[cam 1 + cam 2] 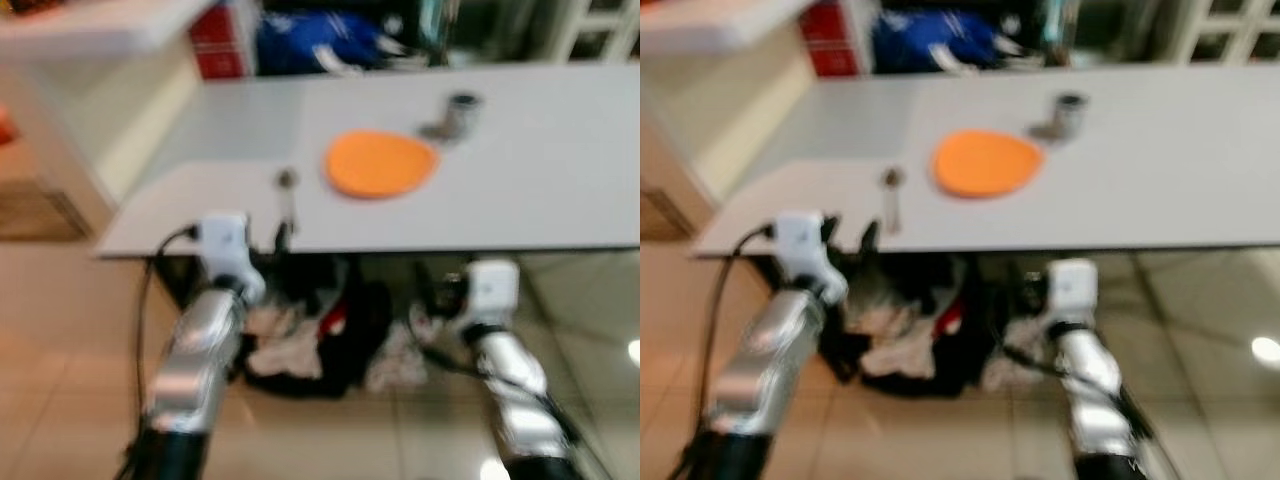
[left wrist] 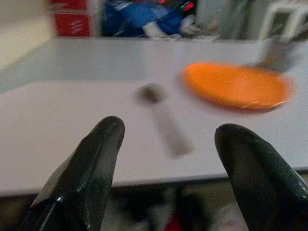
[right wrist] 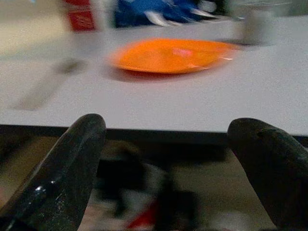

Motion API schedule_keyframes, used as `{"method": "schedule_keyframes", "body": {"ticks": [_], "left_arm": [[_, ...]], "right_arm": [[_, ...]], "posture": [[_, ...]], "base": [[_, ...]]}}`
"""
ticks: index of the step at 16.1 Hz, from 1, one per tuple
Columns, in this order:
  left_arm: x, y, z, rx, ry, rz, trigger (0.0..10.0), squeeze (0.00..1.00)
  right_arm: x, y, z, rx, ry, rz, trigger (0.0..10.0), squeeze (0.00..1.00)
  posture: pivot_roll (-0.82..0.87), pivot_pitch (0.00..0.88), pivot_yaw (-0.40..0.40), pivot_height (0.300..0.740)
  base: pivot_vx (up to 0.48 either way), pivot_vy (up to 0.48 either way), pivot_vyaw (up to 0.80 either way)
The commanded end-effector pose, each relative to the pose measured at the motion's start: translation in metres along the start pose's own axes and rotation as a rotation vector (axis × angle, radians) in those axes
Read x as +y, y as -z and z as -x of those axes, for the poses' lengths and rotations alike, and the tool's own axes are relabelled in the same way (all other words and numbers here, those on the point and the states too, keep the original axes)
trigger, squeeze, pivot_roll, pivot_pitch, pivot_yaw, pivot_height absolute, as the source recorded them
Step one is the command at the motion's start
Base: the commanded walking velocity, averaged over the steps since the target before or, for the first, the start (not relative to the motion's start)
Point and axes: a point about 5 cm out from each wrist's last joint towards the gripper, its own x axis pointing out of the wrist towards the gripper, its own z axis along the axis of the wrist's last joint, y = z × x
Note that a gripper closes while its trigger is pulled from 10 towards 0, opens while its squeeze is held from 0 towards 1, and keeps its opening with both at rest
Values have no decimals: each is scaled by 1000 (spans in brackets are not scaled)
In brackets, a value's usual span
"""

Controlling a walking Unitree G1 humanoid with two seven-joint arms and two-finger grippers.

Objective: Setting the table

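Observation:
An orange plate (image 1: 380,163) lies on the white table (image 1: 540,190), with a metal cup (image 1: 461,113) just behind it to the right. A spoon (image 1: 287,200) lies left of the plate near the table's front edge. My left gripper (image 2: 166,159) is open, held just short of the table edge in line with the spoon (image 2: 162,118). My right gripper (image 3: 173,163) is open too, low at the front edge and facing the plate (image 3: 173,55). The pictures are blurred.
A heap of clothes and bags (image 1: 320,335) lies on the tiled floor under the table. A red box (image 1: 222,42) and a blue bag (image 1: 318,42) stand behind the table. A cream counter (image 1: 90,90) runs along the left.

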Motion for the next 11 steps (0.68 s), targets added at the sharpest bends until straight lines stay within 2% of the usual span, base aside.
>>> {"method": "schedule_keyframes", "body": {"ticks": [1, 3, 4, 6, 11], "left_arm": [[-4, -1, -1, -1, 41, 18, 10000, 0], [-1, -1, 0, -41, 66, 26, 10000, 0], [10, 7, 1, -36, 50, -4, 10000, 0], [23, 13, 6, -14, 34, -28, 10000, 0], [15, 6, -2, -24, 61, -16, 10000, 0]], "right_arm": [[-8, -7, 4, -35, 23, 20, 10000, 0], [-8, -13, 8, -90, 36, 18, 10000, 0], [-9, -16, 10, -126, 56, 2, 10000, 0], [-9, -12, 14, -118, 55, 24, 10000, 0], [-6, -8, 9, -83, 45, 25, 10000, 0]], "posture": [[-159, 0, 95, 740], [-162, 0, 91, 740], [-164, 0, 90, 740], [-162, 0, 93, 740], [-154, 0, 93, 740]], "base": [[0, 480, 0], [0, 480, 0], [0, 480, 0], [0, 480, 0], [0, 480, 0]]}}
